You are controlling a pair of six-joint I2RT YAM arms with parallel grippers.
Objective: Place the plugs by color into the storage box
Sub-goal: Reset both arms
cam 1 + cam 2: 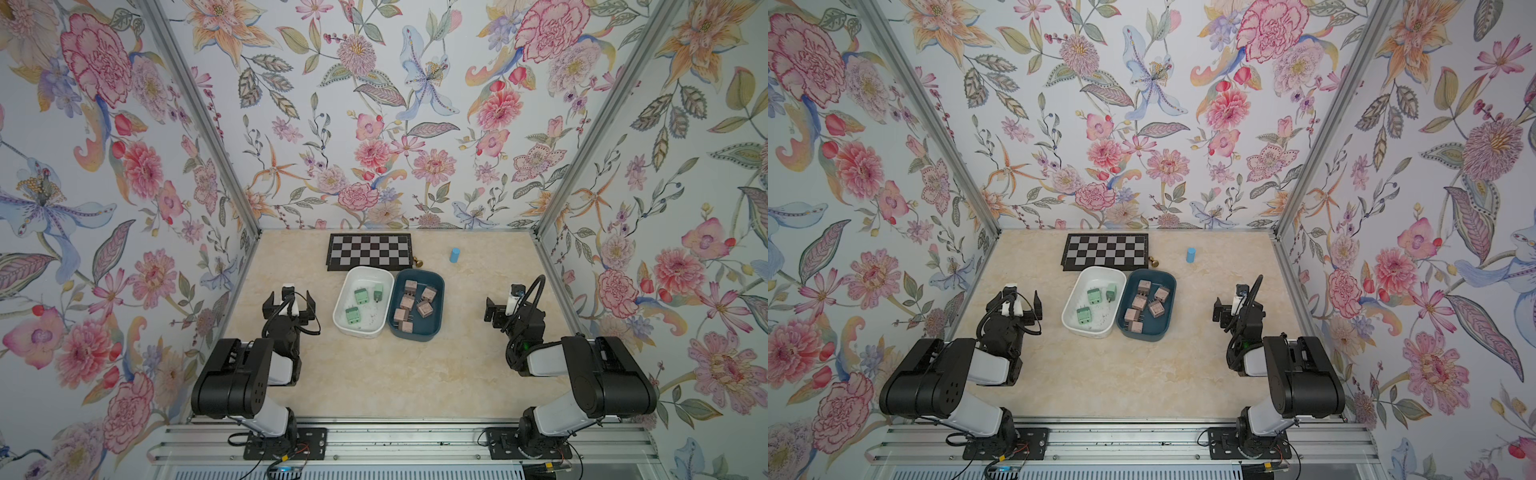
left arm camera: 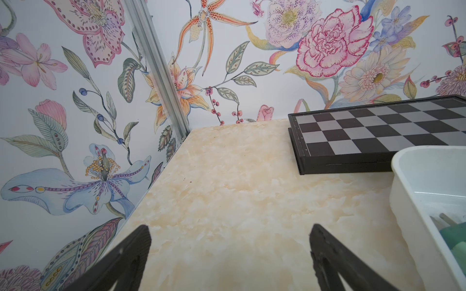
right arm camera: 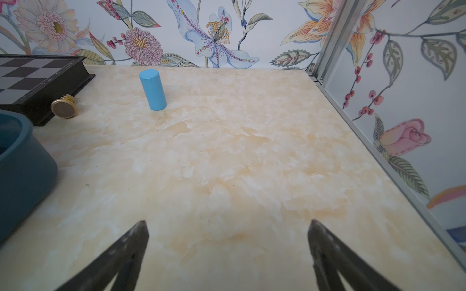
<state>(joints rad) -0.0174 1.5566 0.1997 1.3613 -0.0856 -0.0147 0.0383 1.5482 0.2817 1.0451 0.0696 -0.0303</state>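
The left end effector (image 1: pixel 289 296) is spread wide and grasps nothing. In the left wrist view its two dark fingertips (image 2: pixel 142 234) stand well apart, with only bare table (image 1: pixel 395 374) between them. It hovers near the table's left edge, just beside the white box (image 1: pixel 341 297) but not touching it. The box's wall (image 2: pixel 403 181) shows at the side of the left wrist view, with a bit of green plug (image 2: pixel 454 236) inside.

The right end effector (image 1: pixel 492 311) is likewise released and empty. The right wrist view shows its fingertips (image 3: pixel 141 229) far apart over bare marbled surface. It sits toward the table's right edge, well apart from the blue box (image 1: pixel 435 326), whose corner (image 3: pixel 25 156) shows at the side of that view.

The two boxes stand side by side at the middle of the table, between the two end effectors. Three mint green plugs (image 1: pixel 360 296) lie in the white box, and the pink-beige plugs (image 1: pixel 424 308) are clustered in the blue box. No plug lies loose on the table in either top view.

Toward the far edge lies a chessboard (image 1: pixel 370 251), with a small brass piece (image 1: pixel 417 262) tipped over at its corner. A light blue cylinder (image 1: pixel 454 254) stands upright near it.
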